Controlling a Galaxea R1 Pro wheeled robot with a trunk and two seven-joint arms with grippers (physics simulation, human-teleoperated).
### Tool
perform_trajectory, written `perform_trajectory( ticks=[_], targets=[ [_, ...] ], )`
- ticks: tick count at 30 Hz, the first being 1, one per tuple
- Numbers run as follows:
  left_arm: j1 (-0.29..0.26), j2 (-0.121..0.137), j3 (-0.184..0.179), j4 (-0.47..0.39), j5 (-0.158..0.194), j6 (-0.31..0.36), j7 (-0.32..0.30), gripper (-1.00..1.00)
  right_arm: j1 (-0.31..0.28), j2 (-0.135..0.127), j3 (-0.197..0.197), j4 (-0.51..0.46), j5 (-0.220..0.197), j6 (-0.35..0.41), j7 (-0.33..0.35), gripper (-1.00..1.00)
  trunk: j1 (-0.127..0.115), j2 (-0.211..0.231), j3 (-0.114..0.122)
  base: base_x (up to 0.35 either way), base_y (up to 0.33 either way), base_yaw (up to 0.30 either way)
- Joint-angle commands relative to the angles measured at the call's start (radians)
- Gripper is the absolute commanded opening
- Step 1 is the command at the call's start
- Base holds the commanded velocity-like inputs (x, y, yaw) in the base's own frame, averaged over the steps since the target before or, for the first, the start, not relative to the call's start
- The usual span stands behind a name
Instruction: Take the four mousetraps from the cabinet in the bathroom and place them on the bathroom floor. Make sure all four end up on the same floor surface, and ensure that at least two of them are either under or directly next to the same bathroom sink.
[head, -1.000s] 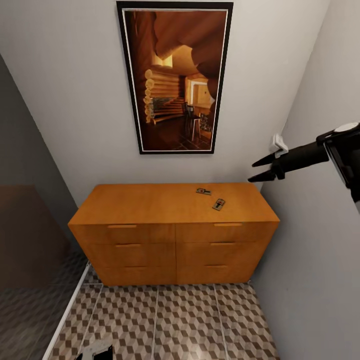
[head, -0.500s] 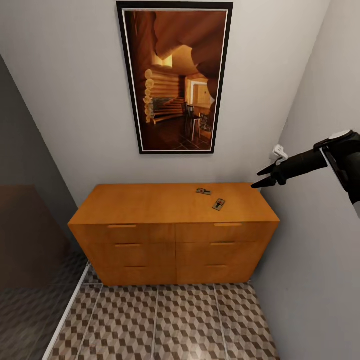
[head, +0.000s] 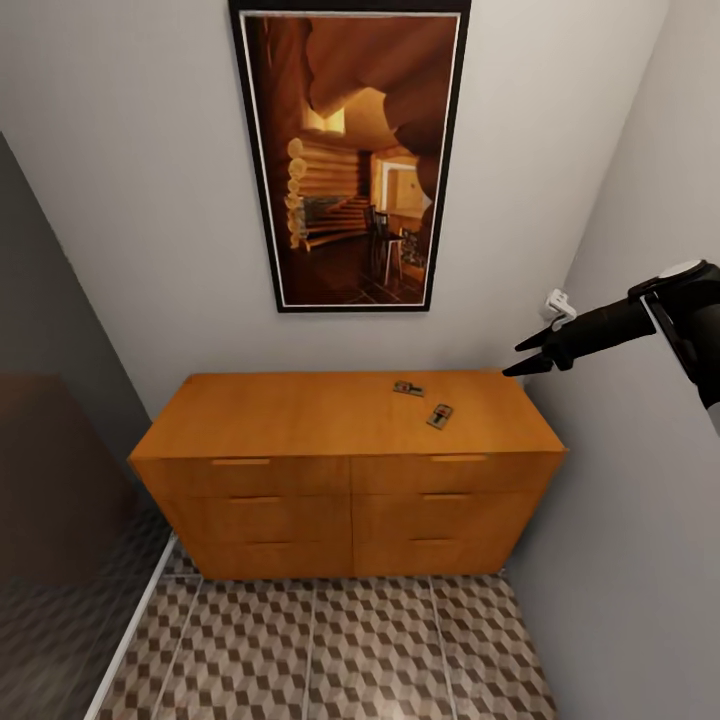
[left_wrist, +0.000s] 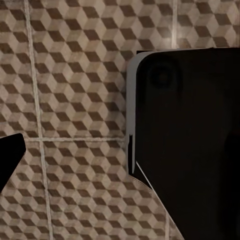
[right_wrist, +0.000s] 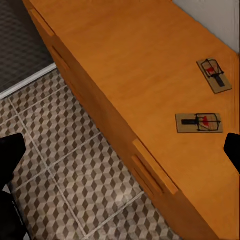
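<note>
Two mousetraps (head: 408, 388) (head: 440, 416) lie on the right part of the orange-brown cabinet (head: 300, 415) top, tan boards with black wire and a red spot. My right gripper (head: 512, 360) hangs open above the cabinet's right end, a little right of the traps and apart from them. In the right wrist view both mousetraps (right_wrist: 215, 75) (right_wrist: 198, 123) lie on the cabinet (right_wrist: 125, 60) higher in the picture than the spread fingertips (right_wrist: 11, 152). The left wrist view looks down on the bathroom floor (left_wrist: 75, 75), with one fingertip (left_wrist: 10, 155) at the picture's edge and nothing held.
A tall framed picture (head: 350, 160) hangs above the cabinet. A grey wall closes the right side. A dark shower area (head: 50, 580) lies left, behind a pale strip. Patterned floor tiles (head: 350, 650) lie before the cabinet. A black robot part (left_wrist: 190, 140) hangs over the floor.
The right gripper dropped slightly toward the cabinet's right end, then held. The head view has shifted a little, the cabinet now looks slightly larger. The left gripper has left the view's lower edge.
</note>
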Motion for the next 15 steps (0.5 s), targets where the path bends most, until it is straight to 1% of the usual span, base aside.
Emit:
perform_trajectory(
  ticks=[1, 11, 15],
  targets=[
    [0.000, -0.001, -0.004, 0.003, 0.011, -0.005, -0.008, 1.00, -0.001, -0.001, 0.002, -0.001, 0.006, 0.011, 0.006, 1.00, 0.001, -0.002, -0.002, 0.324, 0.000, 0.000],
    [0.000, -0.002, -0.004, 0.003, 0.011, -0.005, -0.007, 1.00, -0.001, -0.004, 0.005, 0.002, 0.006, 0.010, 0.005, 1.00, 0.001, -0.002, -0.002, 0.344, 0.000, 0.000],
    [0.000, -0.002, -0.004, 0.003, 0.012, -0.005, -0.007, 1.00, 0.005, -0.005, 0.008, 0.017, 0.008, 0.008, 0.003, 1.00, 0.001, -0.002, -0.002, 0.348, 0.000, 0.000]
  ],
)
